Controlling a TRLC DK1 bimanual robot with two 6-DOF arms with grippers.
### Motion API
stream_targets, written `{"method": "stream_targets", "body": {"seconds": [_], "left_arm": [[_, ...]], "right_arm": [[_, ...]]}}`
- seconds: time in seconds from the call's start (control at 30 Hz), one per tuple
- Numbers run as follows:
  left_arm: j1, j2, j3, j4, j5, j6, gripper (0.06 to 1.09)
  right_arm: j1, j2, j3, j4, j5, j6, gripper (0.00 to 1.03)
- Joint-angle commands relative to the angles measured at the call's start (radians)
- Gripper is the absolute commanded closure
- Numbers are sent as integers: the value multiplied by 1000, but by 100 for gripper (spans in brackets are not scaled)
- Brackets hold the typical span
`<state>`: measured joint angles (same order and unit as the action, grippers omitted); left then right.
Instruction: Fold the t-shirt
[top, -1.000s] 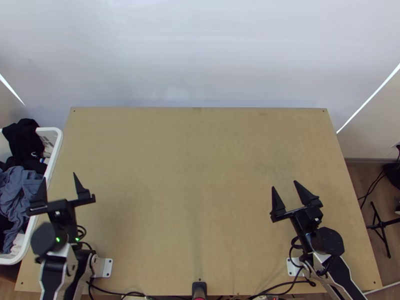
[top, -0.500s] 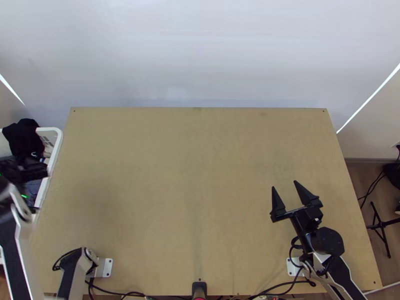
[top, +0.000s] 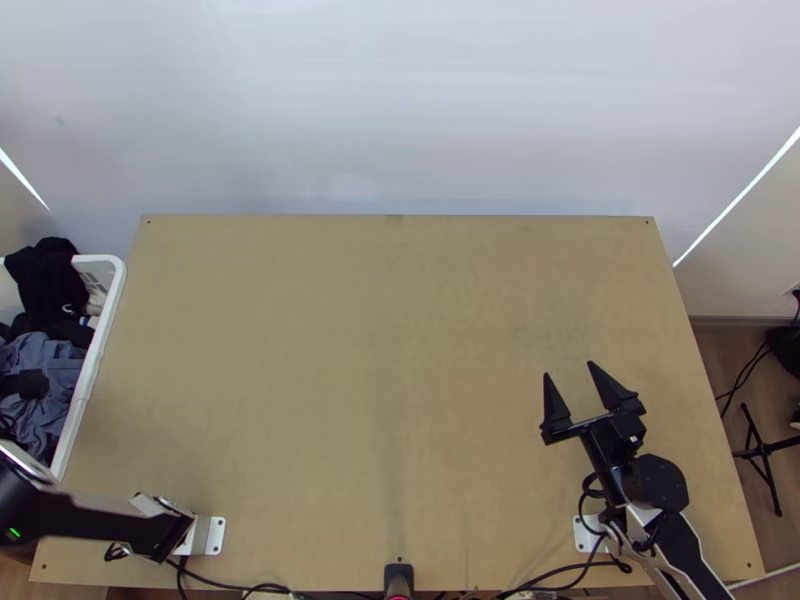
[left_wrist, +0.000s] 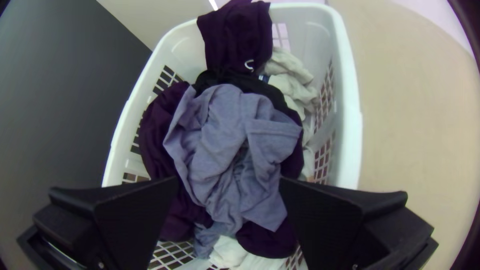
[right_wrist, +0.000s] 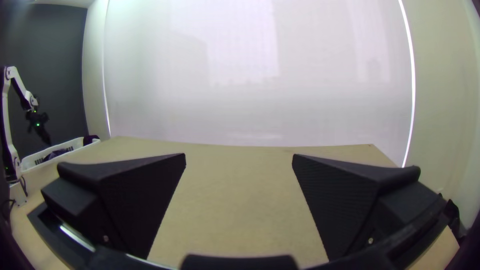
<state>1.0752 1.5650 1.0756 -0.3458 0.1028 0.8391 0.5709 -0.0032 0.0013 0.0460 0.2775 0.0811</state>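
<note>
Overhead, at the table's (top: 380, 350) left side, the left gripper (top: 25, 384) hangs above a white basket (left_wrist: 351, 110) with its two fingers spread wide over a blue-grey cloth (left_wrist: 225, 145), which lies bunched on top of the pile. Around and under that cloth are dark clothes (left_wrist: 170, 130) and pale ones (left_wrist: 292, 75), one dark piece (left_wrist: 235, 35) hanging on the basket's rim, and which of them all is the t-shirt I cannot tell. Meanwhile, the right gripper (top: 569, 369) is over the table's right part, its fingers wide apart as well.
</note>
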Motion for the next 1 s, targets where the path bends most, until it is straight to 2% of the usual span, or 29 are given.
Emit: {"method": "stream_targets", "body": {"seconds": [0.0, 0.2, 0.4, 0.5, 0.53, 0.57, 0.63, 0.7, 0.77, 0.87, 0.97], "left_arm": [[66, 282, 52, 217, 54, 120, 10], [60, 425, 78, 404, 69, 140, 10], [51, 546, 133, 441, 67, 143, 10], [52, 547, 135, 399, 63, 143, 12], [52, 560, 142, 406, 61, 143, 21], [52, 570, 150, 415, 63, 144, 43], [55, 578, 165, 459, 64, 133, 107], [57, 544, 191, 375, 67, 124, 105], [57, 477, 247, 241, 95, 35, 105], [63, 382, 400, -41, 169, -90, 105], [65, 346, 578, -266, 189, -175, 105]], "right_arm": [[0, 0, 0, 0, 0, 0, 4], [0, 0, 0, 0, 0, 0, 4], [0, 0, 0, 0, 0, 0, 4], [0, 0, 0, 0, 0, 0, 4], [0, 0, 0, 0, 0, 0, 4], [0, 0, 0, 0, 0, 0, 4], [0, 0, 0, 0, 0, 0, 4], [0, 0, 0, 0, 0, 0, 4], [0, 0, 2, 0, 0, 0, 4], [0, 0, 0, 0, 0, 0, 4], [0, 0, 0, 0, 0, 0, 4]]}}
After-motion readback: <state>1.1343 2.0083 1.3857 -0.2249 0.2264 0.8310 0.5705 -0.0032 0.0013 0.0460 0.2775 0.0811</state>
